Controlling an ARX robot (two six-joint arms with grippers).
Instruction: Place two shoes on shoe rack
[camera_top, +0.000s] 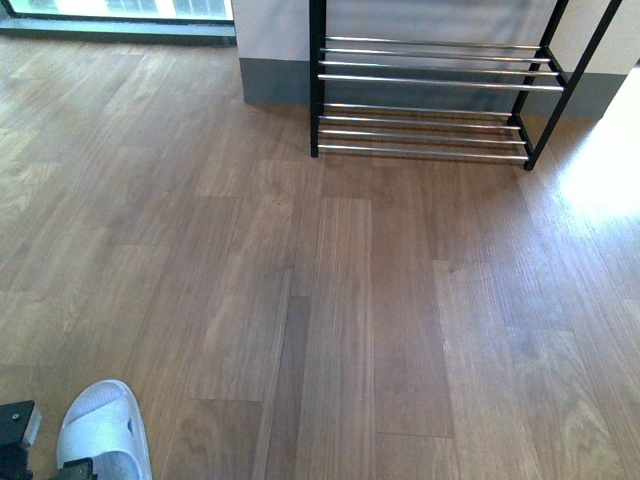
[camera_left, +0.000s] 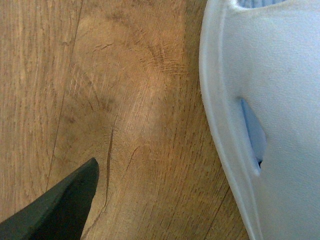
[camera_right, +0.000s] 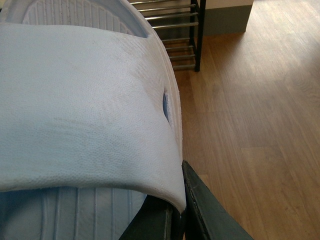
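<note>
Looks clamped by right gripper (camera_right: 182, 202) at the strap edge (camera_right: 170, 165) of a light, floppy rubber slipper (camera_right: 75, 110) facing the shoe rack (camera_right: 172, 22); left gripper (camera_top: 25, 450) wide open and closing beside second slipper (camera_top: 103, 430) on floor (camera_top: 350, 300).

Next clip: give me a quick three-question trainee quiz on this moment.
1. True or false: a slipper sits on one of the visible tiers of the shoe rack.
2. In the front view, the slipper lies: A) at the bottom left, B) in the centre, C) against the rack.
3. What covers the floor?
Key: 1 false; 2 A; 3 wood planks.
</note>
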